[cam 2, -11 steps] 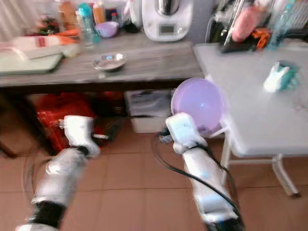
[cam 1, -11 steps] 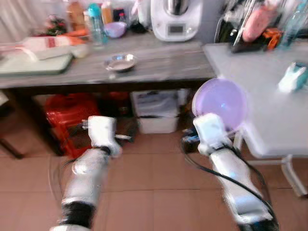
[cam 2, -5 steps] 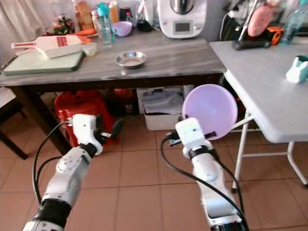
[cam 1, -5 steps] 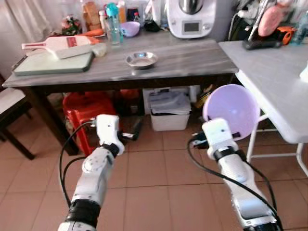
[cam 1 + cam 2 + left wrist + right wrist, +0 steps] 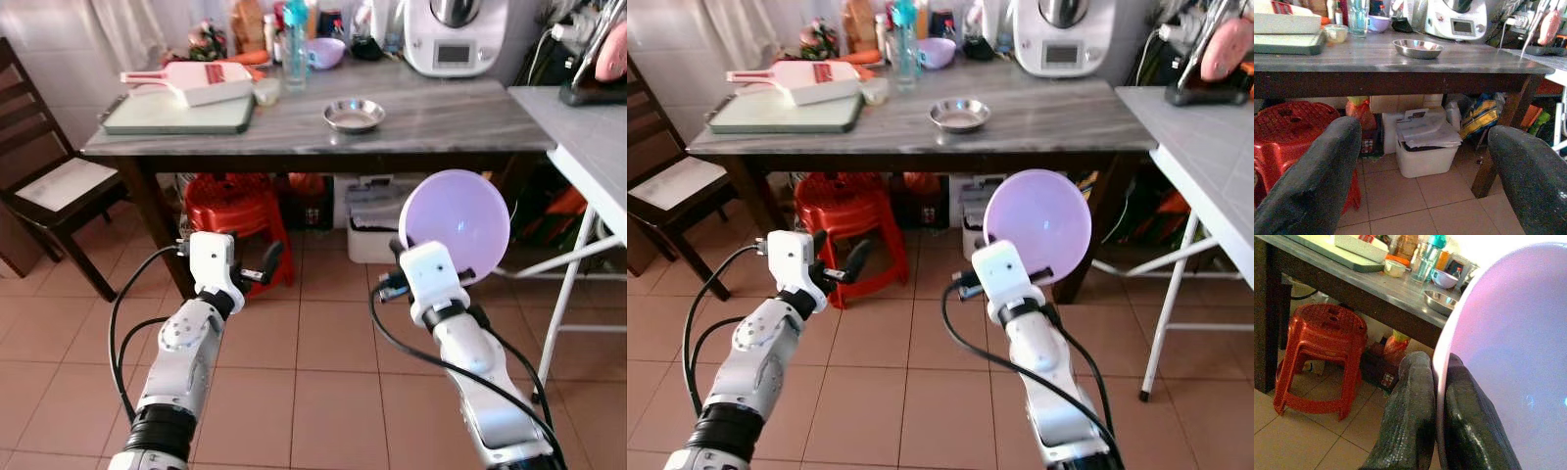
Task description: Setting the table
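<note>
My right gripper (image 5: 1436, 382) is shut on the rim of a lilac plastic plate (image 5: 456, 225), held upright in the air in front of the dark wooden table (image 5: 460, 122). The plate's edge (image 5: 1437, 357) sits between the two black fingers (image 5: 1410, 396). My left gripper (image 5: 1425, 161) is open and holds nothing, at about table-top height before the red stool (image 5: 233, 201). On the table stand a small steel bowl (image 5: 354, 114), a green cutting board (image 5: 176, 113) with a white tray on it, a lilac bowl (image 5: 325, 52) and a white kitchen machine (image 5: 453, 37).
A grey folding table (image 5: 593, 132) stands at the right, a dark chair (image 5: 49, 181) at the left. Under the wooden table are the stacked red stools, a white bin (image 5: 1425, 152) and bags. Bottles crowd the table's back edge. Tiled floor lies in front.
The whole view has swung left and sharpened: the wooden table now lies straight ahead, the chair has come in at the left. Both arms keep their pose, plate still gripped.
</note>
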